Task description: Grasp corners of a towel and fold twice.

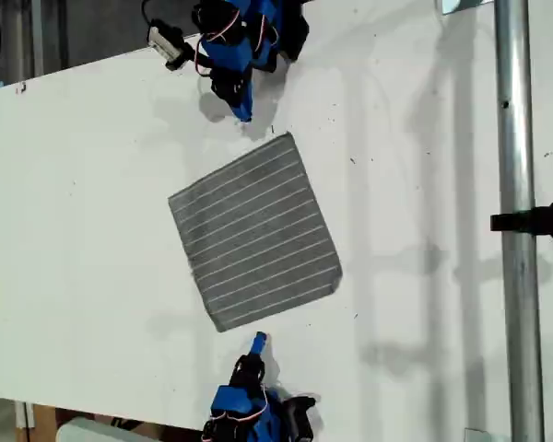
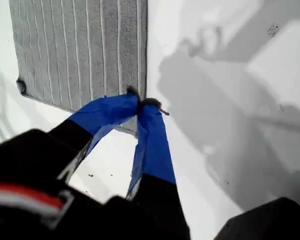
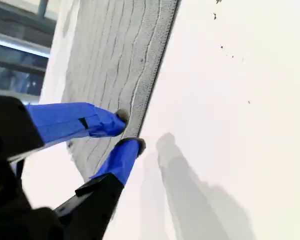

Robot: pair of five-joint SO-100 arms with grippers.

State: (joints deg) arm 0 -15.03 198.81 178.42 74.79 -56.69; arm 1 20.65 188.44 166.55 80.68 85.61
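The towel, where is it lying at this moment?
The towel lies flat near the middle of the white table in the exterior view, between the two blue arms at that view's top and bottom.

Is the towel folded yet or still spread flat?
Spread flat: the towel lies as one roughly square sheet on the table, no edge doubled over.

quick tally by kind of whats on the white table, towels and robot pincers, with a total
towels: 1, the grey striped towel lying flat on the table
robot pincers: 2, one blue pincer at the exterior view's top and one blue pincer at its bottom
total: 3
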